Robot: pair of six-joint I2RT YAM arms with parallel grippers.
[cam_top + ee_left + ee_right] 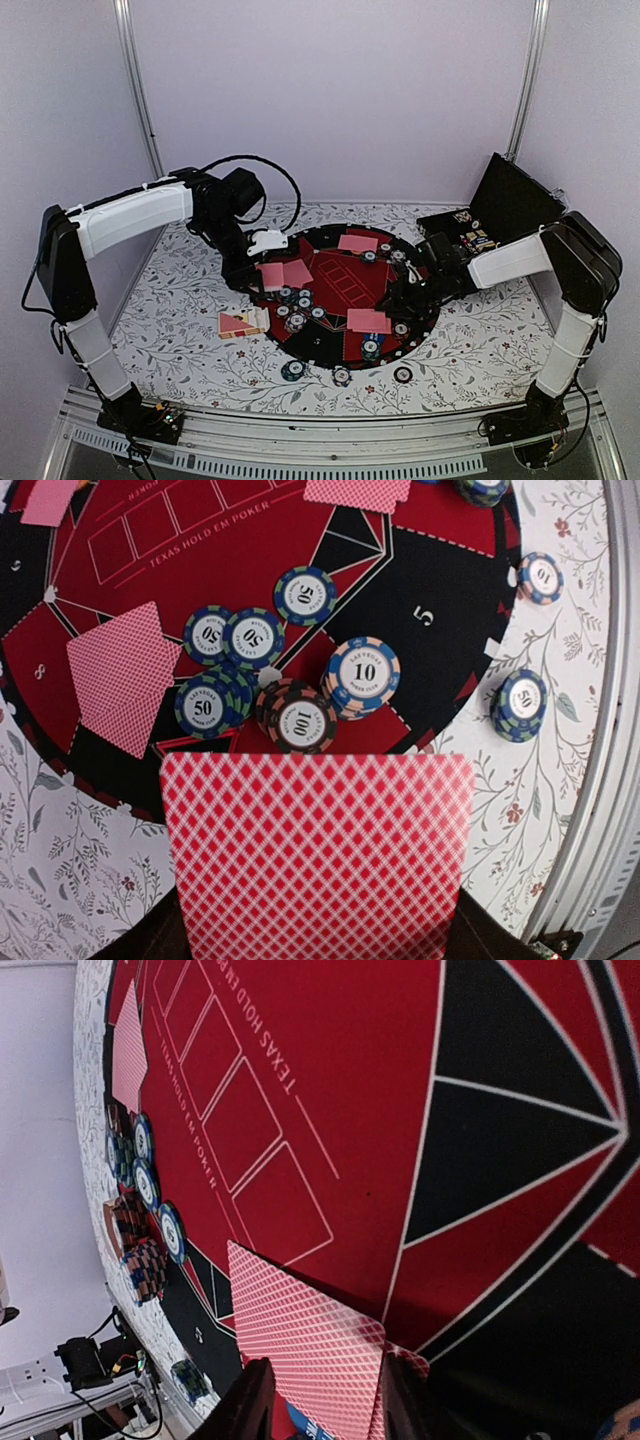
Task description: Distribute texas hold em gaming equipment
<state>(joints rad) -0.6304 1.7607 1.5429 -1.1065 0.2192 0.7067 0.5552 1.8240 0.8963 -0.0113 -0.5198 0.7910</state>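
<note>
Risk of held deck sliding into chip stacks just ahead on release, toppling them (thin, slick stock). Red diamond back, flat, uncreased. Pinched in left gripper over mat, about 9 o'clock. Right gripper spread apart astride card, around 4 o'clock.

Overhead rear camera looks down on the round red-and-black mat, mid-frame — both wrist cameras hover close, sharing its round striped poker chips.
</note>
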